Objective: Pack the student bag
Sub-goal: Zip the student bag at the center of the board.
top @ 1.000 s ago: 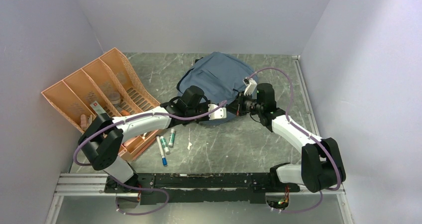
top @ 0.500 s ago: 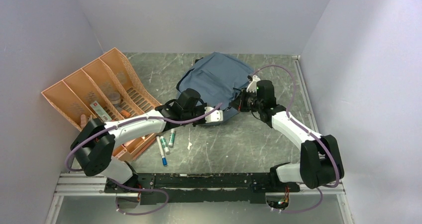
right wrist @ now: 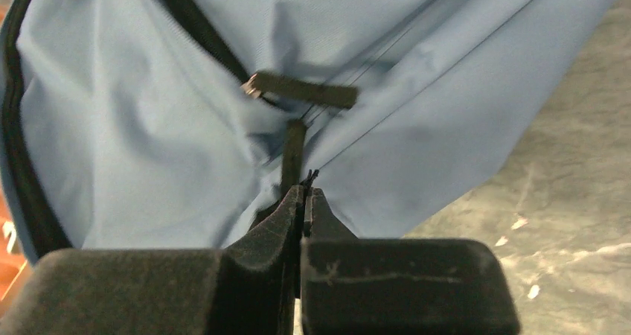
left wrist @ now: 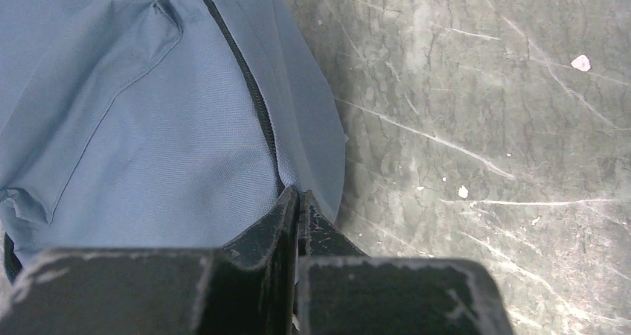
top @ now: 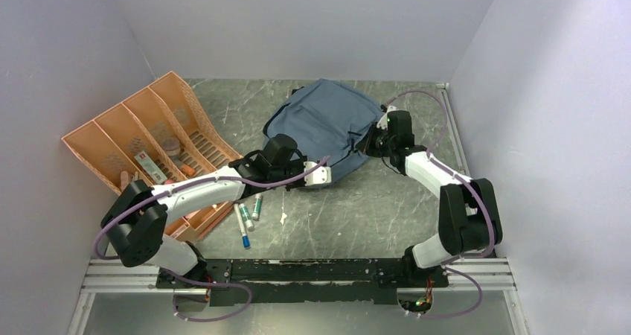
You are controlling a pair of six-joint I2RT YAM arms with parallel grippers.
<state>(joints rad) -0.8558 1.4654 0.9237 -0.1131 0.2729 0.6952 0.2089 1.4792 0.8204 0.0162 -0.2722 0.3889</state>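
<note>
A: Where is the student bag (top: 327,119) found?

B: It is laid flat on the desk (top: 387,208) toward 12 o'clock, far from the near edge. It is judged soft and light, since the blue cloth is creased and drawn into folds where it is pulled.

A: How are the claws set?

B: The left claw (left wrist: 298,201) is closed tight on the cloth at the bag's 6 o'clock rim, right where the black zip (left wrist: 253,100) ends. The right claw (right wrist: 305,193) is pinched shut on a black zip pull (right wrist: 292,152) at the bag's 3 o'clock side.

A: Where is it best held?

B: Limp cloth is expected to sag and slip, so the stitched zip seam and the pull are judged the surest holds. One side probably has to be pinned while the zip is drawn.

A: What is lying around?

B: An orange tray (top: 123,138) with small items in it is set at 9 o'clock. A few markers (top: 247,216) are scattered at 7 o'clock, just beside the tray. The way from the markers to the bag is crossed by the left arm (top: 201,186). Nothing else is seen in the way.
</note>
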